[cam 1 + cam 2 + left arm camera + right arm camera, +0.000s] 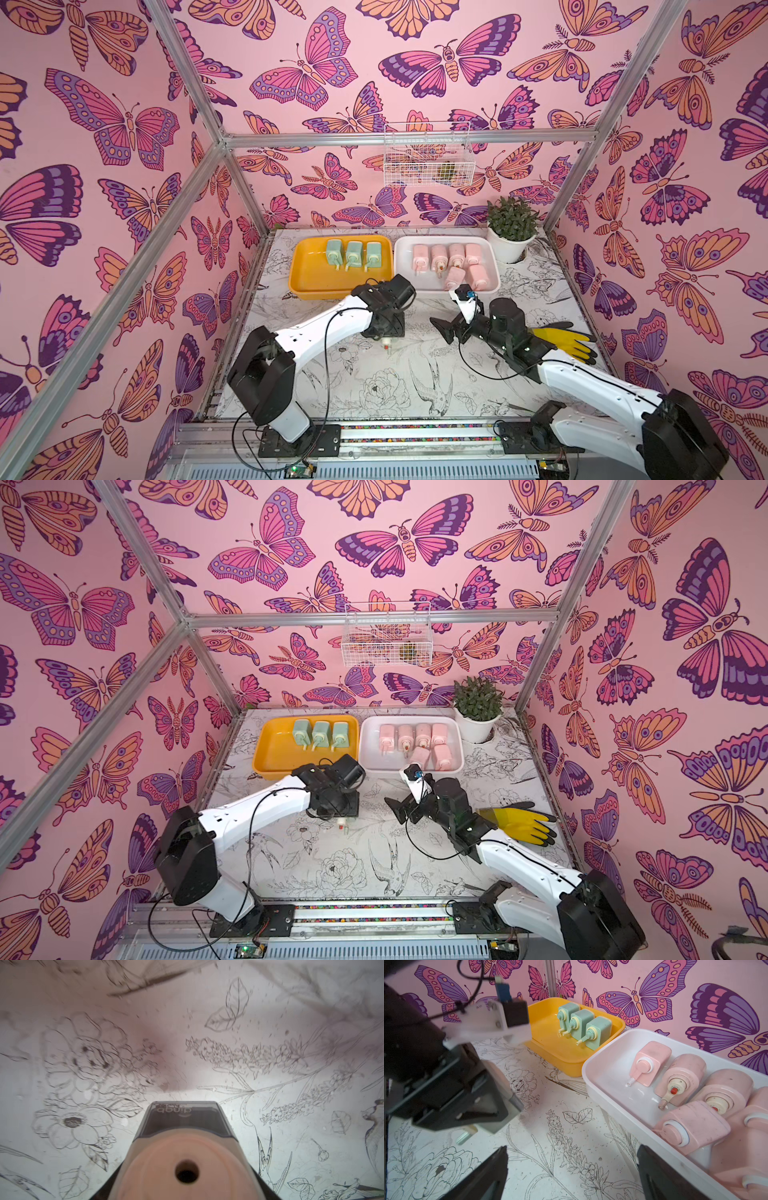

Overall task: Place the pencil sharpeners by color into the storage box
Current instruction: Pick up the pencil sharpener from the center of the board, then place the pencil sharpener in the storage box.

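- Far on the tabletop (415,374) sit two trays side by side: a yellow tray (307,274) on the left and a white tray (405,266) on the right.
- Three green sharpeners (353,254) stand in a row at the far end of the yellow tray; six pink sharpeners (457,262) fill the white tray, so the colours are kept apart.
- The left pincer (384,328) points down near the yellow tray, clamped on the last sharpener (185,1147), which the wrist view shows end-on, with a pink face and a pencil hole.
- Only its crank tip (387,343) shows below the arm; judging by the colour, it belongs with the pink ones.
- The right pincer (451,328) hovers near the white tray, jaws wide and empty.
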Controlling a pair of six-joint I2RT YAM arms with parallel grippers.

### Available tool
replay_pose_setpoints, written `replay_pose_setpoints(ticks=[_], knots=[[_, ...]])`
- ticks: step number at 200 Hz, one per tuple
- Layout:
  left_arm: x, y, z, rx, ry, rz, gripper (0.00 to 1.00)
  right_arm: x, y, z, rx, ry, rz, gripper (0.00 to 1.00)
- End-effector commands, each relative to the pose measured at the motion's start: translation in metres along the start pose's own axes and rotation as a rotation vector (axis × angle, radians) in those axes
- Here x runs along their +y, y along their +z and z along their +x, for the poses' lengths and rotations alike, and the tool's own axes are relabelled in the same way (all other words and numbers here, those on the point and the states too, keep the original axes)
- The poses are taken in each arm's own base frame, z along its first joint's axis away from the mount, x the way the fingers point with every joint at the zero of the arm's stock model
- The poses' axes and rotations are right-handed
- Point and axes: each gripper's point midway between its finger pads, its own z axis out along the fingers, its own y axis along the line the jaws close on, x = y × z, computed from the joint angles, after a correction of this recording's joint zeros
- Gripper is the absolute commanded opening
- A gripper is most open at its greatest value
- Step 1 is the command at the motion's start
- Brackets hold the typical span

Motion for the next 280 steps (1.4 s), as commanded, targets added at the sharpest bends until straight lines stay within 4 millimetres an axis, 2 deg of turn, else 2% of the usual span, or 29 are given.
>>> replay_pose_setpoints(ticks=[1,21,38,58,82,102,131,167,184,218,261,280], knots=[[0.034,-0.026,-0.034,-0.113,0.058,-0.096,0.0,0.017,0.003,-0.034,-0.07,-0.012,-0.106,0.99],[0.051,-0.044,-0.065,-0.217,0.015,-0.146,0.0,0.029,0.008,-0.047,-0.093,-0.02,-0.186,0.99],[0.052,-0.056,-0.089,-0.306,-0.013,-0.135,0.0,0.038,0.015,-0.06,-0.133,-0.041,-0.235,0.99],[0.062,-0.058,-0.112,-0.34,-0.04,-0.13,0.0,0.039,0.028,-0.07,-0.147,-0.038,-0.241,0.99],[0.078,-0.055,-0.132,-0.335,-0.028,-0.16,0.0,0.04,0.041,-0.074,-0.133,-0.031,-0.249,0.99],[0.094,-0.045,-0.144,-0.303,-0.049,-0.167,0.0,0.043,0.049,-0.075,-0.113,-0.025,-0.254,0.99],[0.122,-0.032,-0.156,-0.289,-0.062,-0.225,0.0,0.034,0.061,-0.072,-0.029,0.031,-0.206,0.99],[0.159,-0.014,-0.18,-0.261,-0.033,-0.293,0.0,0.028,0.071,-0.067,0.033,0.078,-0.183,0.99],[0.175,-0.005,-0.188,-0.238,-0.055,-0.273,0.0,0.026,0.076,-0.066,0.053,0.105,-0.175,0.99],[0.198,0.012,-0.198,-0.187,-0.007,-0.239,0.0,0.027,0.082,-0.069,0.028,0.139,-0.184,0.99],[0.232,0.028,-0.212,-0.152,-0.001,-0.276,0.0,0.009,0.086,-0.062,0.053,0.176,-0.078,0.99],[0.237,0.04,-0.218,-0.134,-0.005,-0.244,0.0,0.006,0.083,-0.063,0.045,0.181,-0.055,0.99]])
